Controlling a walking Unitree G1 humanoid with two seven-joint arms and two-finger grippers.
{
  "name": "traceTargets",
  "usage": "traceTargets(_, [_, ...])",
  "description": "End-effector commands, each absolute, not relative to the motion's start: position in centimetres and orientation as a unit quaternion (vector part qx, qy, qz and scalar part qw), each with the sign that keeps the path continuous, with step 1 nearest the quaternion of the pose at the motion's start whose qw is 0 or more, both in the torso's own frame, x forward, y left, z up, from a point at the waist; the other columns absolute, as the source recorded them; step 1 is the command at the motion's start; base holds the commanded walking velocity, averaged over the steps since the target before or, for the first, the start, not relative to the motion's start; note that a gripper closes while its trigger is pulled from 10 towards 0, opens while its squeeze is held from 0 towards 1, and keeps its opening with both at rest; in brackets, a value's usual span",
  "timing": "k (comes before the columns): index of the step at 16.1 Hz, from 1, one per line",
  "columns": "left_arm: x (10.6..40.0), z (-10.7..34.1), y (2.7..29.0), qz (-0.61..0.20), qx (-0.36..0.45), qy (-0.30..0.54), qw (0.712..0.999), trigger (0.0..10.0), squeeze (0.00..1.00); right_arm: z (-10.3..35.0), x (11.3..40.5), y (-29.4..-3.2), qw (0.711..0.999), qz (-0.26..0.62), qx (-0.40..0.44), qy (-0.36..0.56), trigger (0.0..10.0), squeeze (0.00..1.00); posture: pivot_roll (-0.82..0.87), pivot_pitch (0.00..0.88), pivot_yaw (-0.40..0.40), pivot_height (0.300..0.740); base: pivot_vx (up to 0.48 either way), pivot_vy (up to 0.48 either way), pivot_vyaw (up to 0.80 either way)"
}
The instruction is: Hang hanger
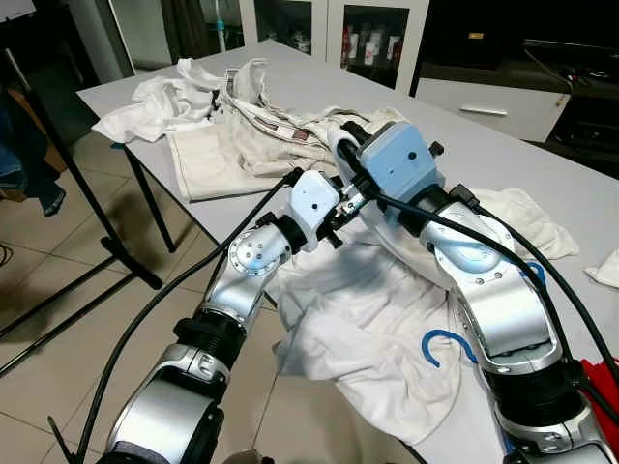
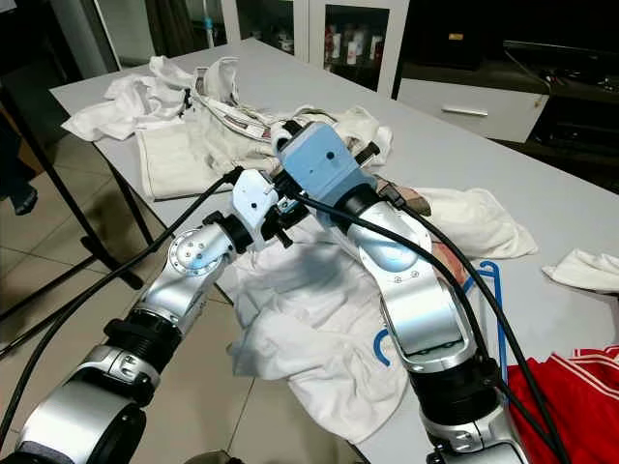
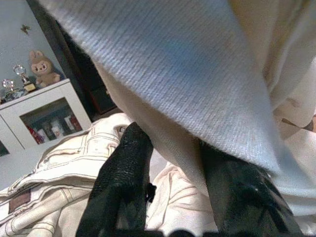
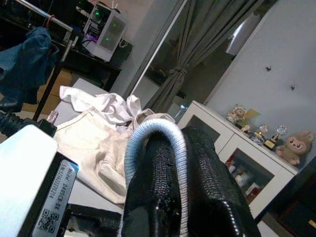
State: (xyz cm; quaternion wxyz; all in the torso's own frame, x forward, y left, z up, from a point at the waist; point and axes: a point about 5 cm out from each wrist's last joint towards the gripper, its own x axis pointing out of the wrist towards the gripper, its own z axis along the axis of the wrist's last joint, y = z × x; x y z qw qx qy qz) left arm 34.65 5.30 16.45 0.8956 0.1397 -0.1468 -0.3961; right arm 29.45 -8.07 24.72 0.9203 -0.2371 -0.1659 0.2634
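together two tools — right tool (image 4: 170, 187) gripping the white shirt's collar, left tool (image 3: 173, 187) open at white cloth (image 3: 187, 74)

Blue hanger (image 2: 484, 290): mostly hidden under the white shirt (image 1: 358, 319) and behind the right forearm; only a hook end and one side bar show. Left gripper (image 3: 168, 192): jaws open at a fold of white cloth. Red garment (image 2: 571, 406): cut off by the picture's edge. Desk (image 1: 542, 164): near end cut off. Cabinet contents: too small to identify.
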Motion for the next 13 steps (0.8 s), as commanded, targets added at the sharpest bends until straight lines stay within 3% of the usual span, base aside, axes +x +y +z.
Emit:
traceTargets(1, [34.8,17.3,5.1,-0.4,0.147,-0.164,0.89,0.0,0.0,25.3,29.5,-8.0,0.92,0.263,-0.231,-0.175,0.0,0.0,-0.02,0.0,0.033,0.723,0.0,0.0,0.0])
traceTargets(5, [34.5,17.4,5.4,-0.403,0.143,-0.175,0.887,0.0,0.0,26.1,30.6,-9.1,0.93,0.241,-0.217,-0.173,0.0,0.0,0.0,0.0,0.017,0.723,0.0,0.0,0.0])
traceTargets(13, [34.1,17.5,5.4,-0.413,0.132,-0.184,0.882,0.0,0.0,24.9,28.7,-12.6,0.908,0.289,-0.25,-0.168,0.0,0.0,-0.01,0.0,0.022,0.723,0.0,0.0,0.0])
